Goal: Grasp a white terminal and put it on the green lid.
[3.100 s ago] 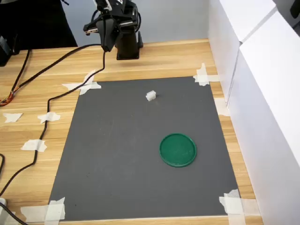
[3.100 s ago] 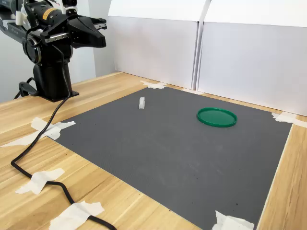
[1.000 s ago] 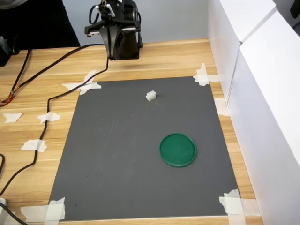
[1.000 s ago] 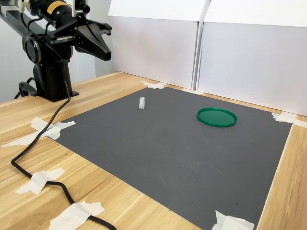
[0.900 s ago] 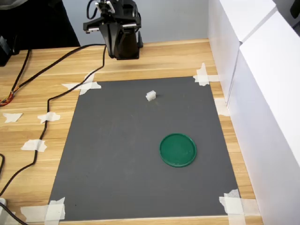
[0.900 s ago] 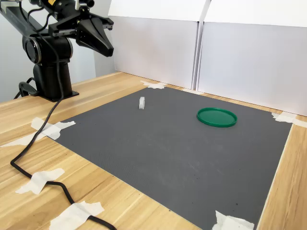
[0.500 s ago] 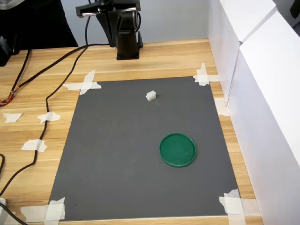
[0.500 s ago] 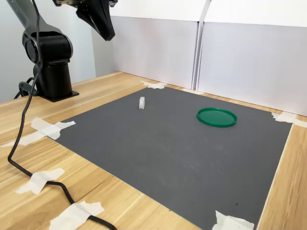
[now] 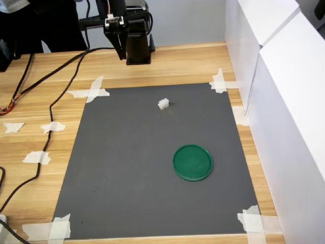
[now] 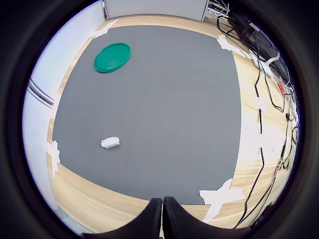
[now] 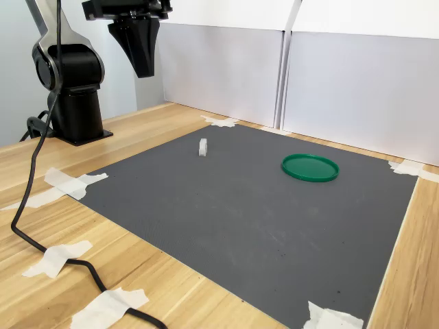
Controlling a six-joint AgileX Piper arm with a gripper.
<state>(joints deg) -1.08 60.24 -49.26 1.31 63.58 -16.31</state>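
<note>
Approach step: the arm is hovering high, nothing grasped yet.

The gripper [image 11: 143,70] is pointing down above the wooden surface [image 9: 172,63] near the arm's base, its fingers [image 10: 151,219] sitting pressed together and empty. The white terminal [image 9: 163,103] is lying on the grey mat [image 9: 132,178], well apart from the fingers and below them; the green lid [image 9: 192,162] is resting farther along the mat. Next, I judge, the fingers need spreading, then descending over the terminal.
</note>
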